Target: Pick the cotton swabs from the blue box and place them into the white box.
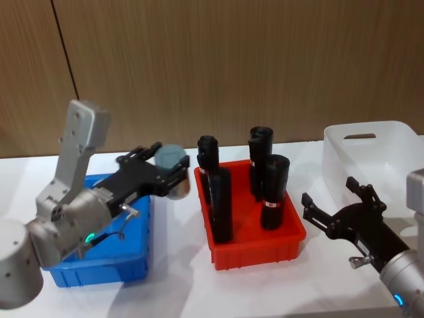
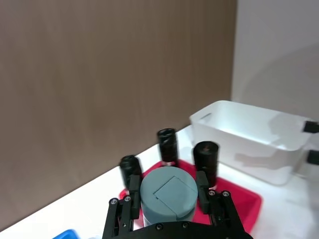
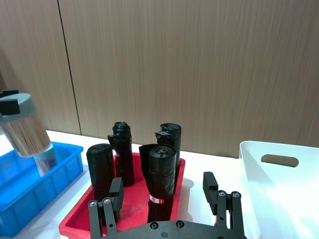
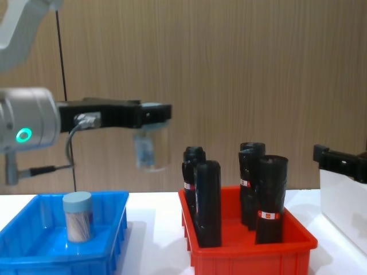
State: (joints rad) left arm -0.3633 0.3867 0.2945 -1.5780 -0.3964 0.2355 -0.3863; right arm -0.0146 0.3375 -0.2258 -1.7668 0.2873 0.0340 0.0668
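Left claw (image 1: 169,161) clamped on a swab jar (image 4: 150,150), aloft between blue box (image 1: 99,271) and red bin (image 1: 255,255) — right claw (image 1: 329,192) apart, beside white box (image 1: 397,142).

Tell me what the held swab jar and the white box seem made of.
The small clear cylinder jar of cotton swabs: likely glossy transparent plastic, sticks visible through it; matte blue-grey lid. The tall white rectangular box: seemingly smooth, slightly translucent plastic, moulded handle slot.

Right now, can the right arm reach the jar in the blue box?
Probably not: the right pincer sits by the white box, the red bin's tall rolls between. The left pincer, holding another jar, hovers nearer.
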